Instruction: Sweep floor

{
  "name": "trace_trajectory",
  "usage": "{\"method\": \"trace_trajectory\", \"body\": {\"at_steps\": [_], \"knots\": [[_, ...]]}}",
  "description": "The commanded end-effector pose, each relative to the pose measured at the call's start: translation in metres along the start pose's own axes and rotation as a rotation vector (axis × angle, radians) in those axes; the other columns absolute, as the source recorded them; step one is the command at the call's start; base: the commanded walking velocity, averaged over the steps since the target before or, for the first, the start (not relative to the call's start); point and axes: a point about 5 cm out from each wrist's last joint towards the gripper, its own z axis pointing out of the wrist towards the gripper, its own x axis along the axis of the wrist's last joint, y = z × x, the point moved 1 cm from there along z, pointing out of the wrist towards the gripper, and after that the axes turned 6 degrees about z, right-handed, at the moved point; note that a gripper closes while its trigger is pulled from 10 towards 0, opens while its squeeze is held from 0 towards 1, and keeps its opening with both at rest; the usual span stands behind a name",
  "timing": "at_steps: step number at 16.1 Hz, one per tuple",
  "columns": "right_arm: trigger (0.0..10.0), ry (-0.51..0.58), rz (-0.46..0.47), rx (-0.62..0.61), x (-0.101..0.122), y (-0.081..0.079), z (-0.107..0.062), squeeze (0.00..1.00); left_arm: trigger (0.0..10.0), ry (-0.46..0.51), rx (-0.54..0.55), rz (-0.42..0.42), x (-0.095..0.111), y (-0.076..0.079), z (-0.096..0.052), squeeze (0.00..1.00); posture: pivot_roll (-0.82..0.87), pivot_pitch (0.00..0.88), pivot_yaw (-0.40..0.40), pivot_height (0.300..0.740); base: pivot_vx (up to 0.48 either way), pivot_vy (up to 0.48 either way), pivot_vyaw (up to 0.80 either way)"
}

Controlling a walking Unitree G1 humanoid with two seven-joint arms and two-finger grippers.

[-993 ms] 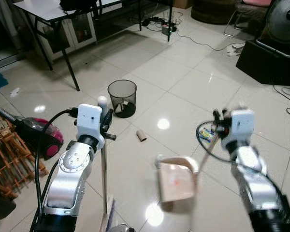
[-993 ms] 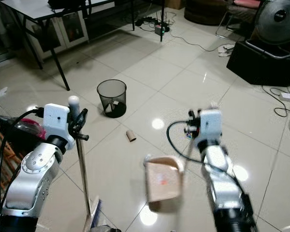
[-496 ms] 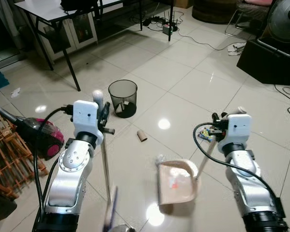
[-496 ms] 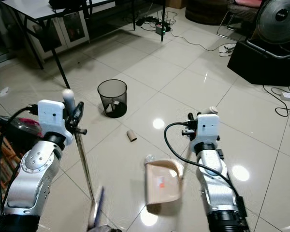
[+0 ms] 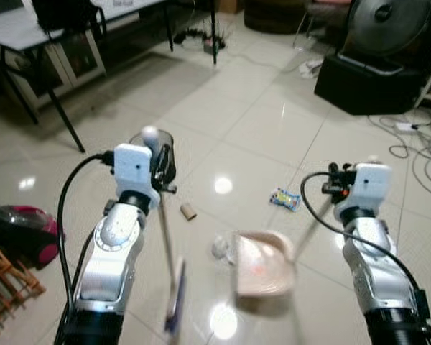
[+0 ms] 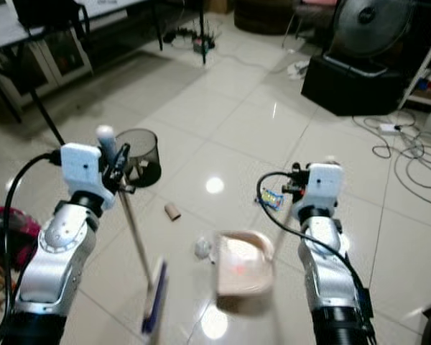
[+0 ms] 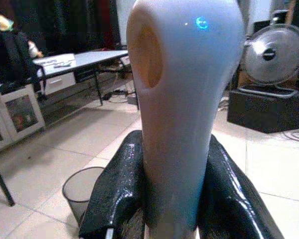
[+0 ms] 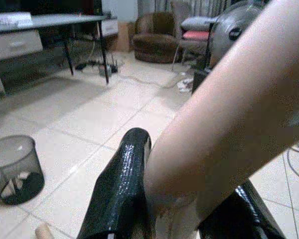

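Both grippers squeeze tight: left gripper (image 5: pixel 160 159) holds the broom (image 6: pixel 138 248) upright, right gripper (image 5: pixel 335 190) holds the dustpan (image 5: pixel 262 260) low on the floor (image 5: pixel 244 122), ready to catch the crumpled paper (image 5: pixel 221 249) beside it.

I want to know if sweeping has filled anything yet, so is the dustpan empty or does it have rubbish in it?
Looks empty: the dustpan shows a bare tan scoop, though blurred. The crumpled paper lies on the floor beside its edge.

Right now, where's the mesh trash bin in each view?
Left eye: mesh trash bin mostly behind the left hand.
Right eye: beside that hand.
Left wrist: left of the broom handle.
Right wrist: on the floor.
Shared landmark: the standing fan.
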Motion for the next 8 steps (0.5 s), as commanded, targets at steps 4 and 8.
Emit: {"method": "trace_trajectory", "body": {"at_steps": [4,8], "knots": [[10.0,0.016,-0.028,-0.032,0.0069,-0.0013,0.0057,0.00,10.0,0.011,0.025,0.045,0.0017,-0.0075,0.0038,0.00,0.00,0.000,0.065,0.740,0.405,0.000,0.00],[10.0,0.029,-0.040,-0.015,0.0069,-0.0032,0.0028,0.00,10.0,0.017,0.017,0.041,0.0018,-0.0075,0.0057,0.00,0.00,0.000,0.071,0.740,0.409,0.000,0.00]]}}
